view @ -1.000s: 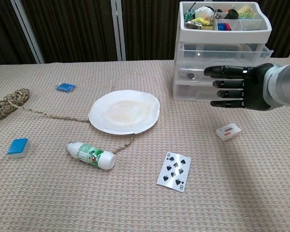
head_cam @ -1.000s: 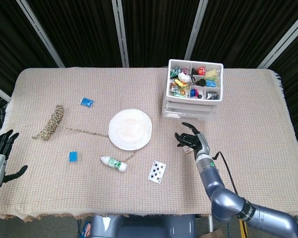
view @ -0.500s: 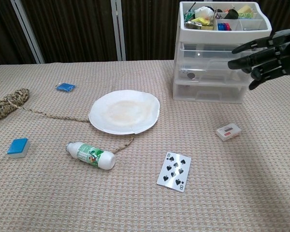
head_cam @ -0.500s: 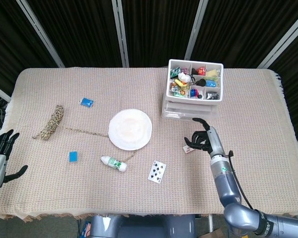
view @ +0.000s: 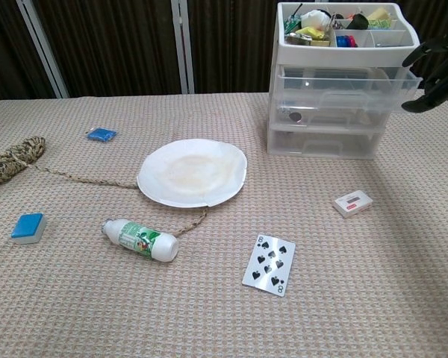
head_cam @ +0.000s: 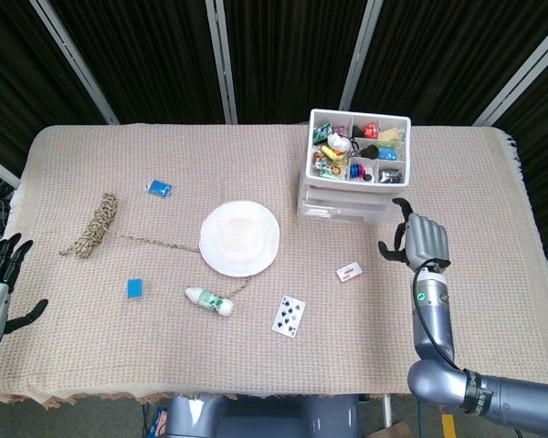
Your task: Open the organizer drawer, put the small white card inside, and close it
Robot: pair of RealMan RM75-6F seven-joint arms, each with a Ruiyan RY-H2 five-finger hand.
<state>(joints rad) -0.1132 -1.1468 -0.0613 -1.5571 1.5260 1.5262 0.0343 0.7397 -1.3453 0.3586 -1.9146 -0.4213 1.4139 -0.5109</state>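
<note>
Right hand [head_cam: 424, 241] is being hovered beside the organizer [view: 342, 101], fingers spread and empty, probably lining up for the drawer; small white card [view: 352, 203] is being left on the bench.

A worktop [head_cam: 493, 192] covered in beige woven cloth carries a clear drawer organizer [head_cam: 351, 204] at the back right, with a small white card [head_cam: 349, 271] lying near its front. A white plate [head_cam: 239, 237] sits mid-table, with a small bottle [head_cam: 210, 302] and a playing card [head_cam: 289, 316] nearer the front edge. To the left lie a coiled rope [head_cam: 93, 224] and two blue blocks [head_cam: 159, 188] [head_cam: 135, 288].
</note>
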